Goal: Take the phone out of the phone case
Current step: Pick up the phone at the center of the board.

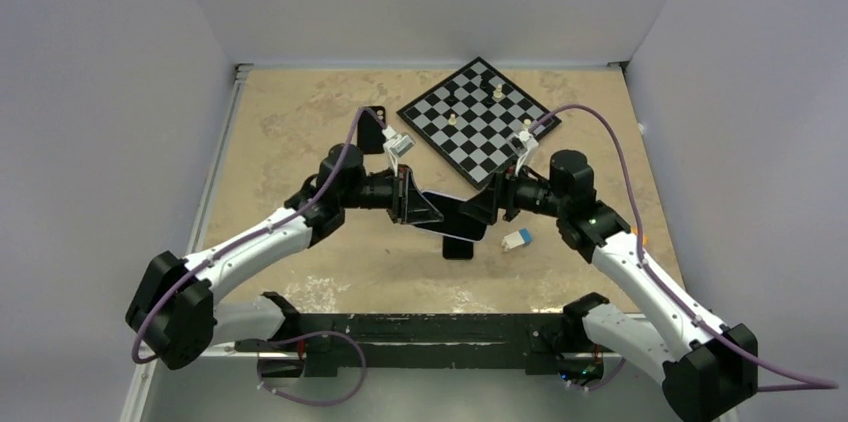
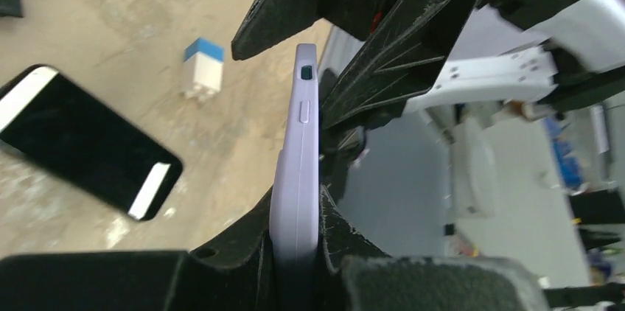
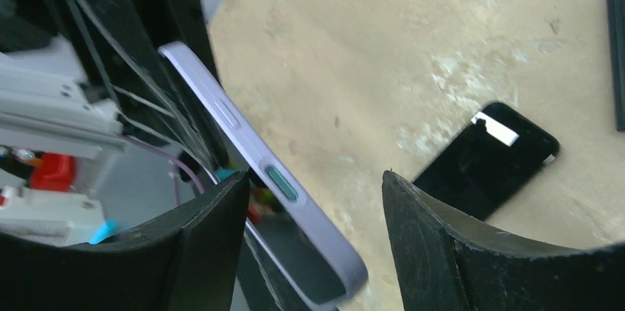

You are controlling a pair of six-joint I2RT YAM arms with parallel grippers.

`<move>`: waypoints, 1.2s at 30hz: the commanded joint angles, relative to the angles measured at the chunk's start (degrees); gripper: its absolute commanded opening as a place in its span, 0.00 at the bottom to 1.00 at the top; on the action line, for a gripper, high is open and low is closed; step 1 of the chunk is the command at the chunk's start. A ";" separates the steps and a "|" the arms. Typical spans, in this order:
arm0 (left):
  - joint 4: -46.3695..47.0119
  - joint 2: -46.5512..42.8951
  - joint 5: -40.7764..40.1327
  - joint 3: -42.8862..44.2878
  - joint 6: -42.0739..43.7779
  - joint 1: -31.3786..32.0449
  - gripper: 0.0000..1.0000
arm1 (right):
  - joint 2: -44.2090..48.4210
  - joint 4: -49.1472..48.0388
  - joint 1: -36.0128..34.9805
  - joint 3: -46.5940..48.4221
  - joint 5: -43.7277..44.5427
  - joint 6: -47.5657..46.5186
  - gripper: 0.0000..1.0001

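Observation:
My left gripper is shut on the edge of a lavender phone case and holds it above the table. In the left wrist view the case stands edge-on between the jaws. My right gripper is open, its fingers on either side of the case's far end. In the right wrist view the case sits near the left finger, with a wide gap to the right finger. A black phone lies flat on the table below, and shows in both wrist views. I cannot tell whether the case holds anything.
A chessboard with a few pieces lies at the back right. A small white and blue block lies right of the phone. A black flat object lies at the back behind the left arm.

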State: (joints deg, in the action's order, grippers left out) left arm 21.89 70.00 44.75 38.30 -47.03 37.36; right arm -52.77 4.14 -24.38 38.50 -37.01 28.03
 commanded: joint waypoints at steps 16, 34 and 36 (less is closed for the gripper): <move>-51.73 -1.02 16.26 18.38 38.16 1.48 0.00 | -8.64 2.74 -14.87 3.69 -16.97 -12.33 0.62; -50.66 -1.92 18.10 19.24 39.20 1.48 0.00 | -12.81 -15.15 -20.01 -3.65 -22.98 -2.75 0.52; -50.62 -2.01 18.04 19.26 39.01 1.49 0.00 | -13.72 -16.74 -20.53 -3.58 -22.00 -1.66 0.49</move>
State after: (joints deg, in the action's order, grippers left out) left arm -31.00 70.04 58.61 54.22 -8.78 38.72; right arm -65.58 -5.63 -43.75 35.18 -58.26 23.33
